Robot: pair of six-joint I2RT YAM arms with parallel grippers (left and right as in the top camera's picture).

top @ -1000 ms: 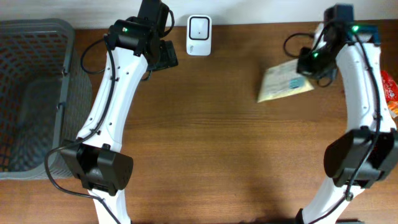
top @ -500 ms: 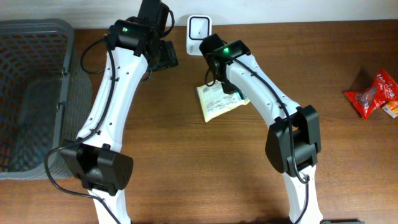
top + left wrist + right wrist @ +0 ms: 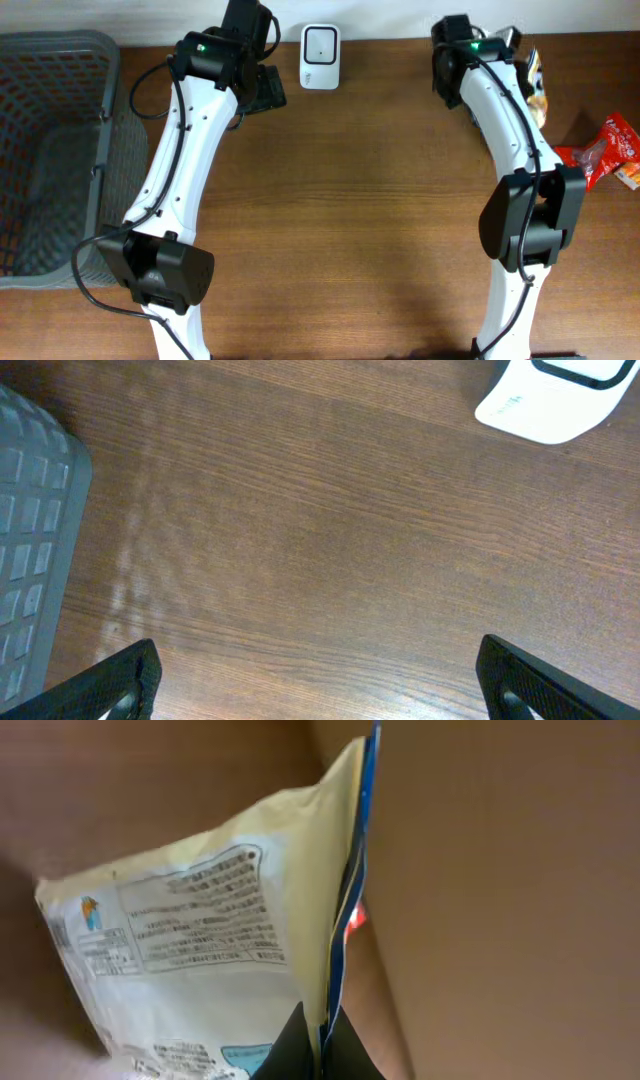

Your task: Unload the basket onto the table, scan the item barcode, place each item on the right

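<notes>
— Brown wood tabletop [image 3: 380, 230] all round. What's the right gripper [image 3: 318, 1048] doing?
— Pinched tight on an edge seam of the snack packet [image 3: 200, 935], which hangs edge-on at the overhead's upper right, long axis up-and-down the frame.
— And the scanner [image 3: 320, 43]?
— Top centre, well apart, leftward of the packet; I'd judge the printed face must swing that way. Left gripper [image 3: 320, 682] gapes wide just beside the scanner, empty.

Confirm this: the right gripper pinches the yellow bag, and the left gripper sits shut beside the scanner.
Not quite: the left gripper is open, jaws wide apart in the left wrist view. It does sit beside the scanner, and the right gripper does pinch the yellow bag.
</notes>
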